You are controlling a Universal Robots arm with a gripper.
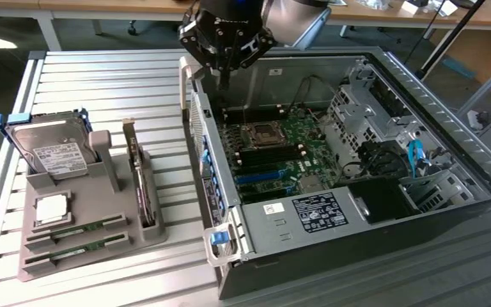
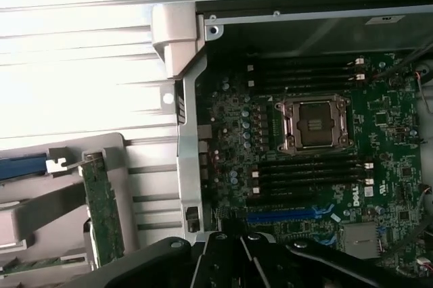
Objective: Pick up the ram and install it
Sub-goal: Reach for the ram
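— Starting well off the computer case (image 1: 357, 268), on the exterior view's left?
— Gray holder (image 1: 100, 261) beside the case, carrying a silver hard drive (image 1: 54, 153) upright at its far end and an expansion card (image 1: 140, 185) on edge along the side nearest the case.
— And the ram?
— Lying in the holder's near slots, well apart from the case: first ram stick (image 1: 73, 228), then second ram stick (image 1: 71, 252) just beside it. Both untouched.
— Moving on to the gripper (image 1: 222, 82)?
— Hanging above the case's wall on the exterior view's left, toward the far corner. Jaws drawn together, gripping nothing visible.
— Inside the case?
— Green motherboard (image 1: 271, 153) lying flat, with a processor socket (image 1: 261, 133) between rows of black memory slots (image 1: 273, 155).
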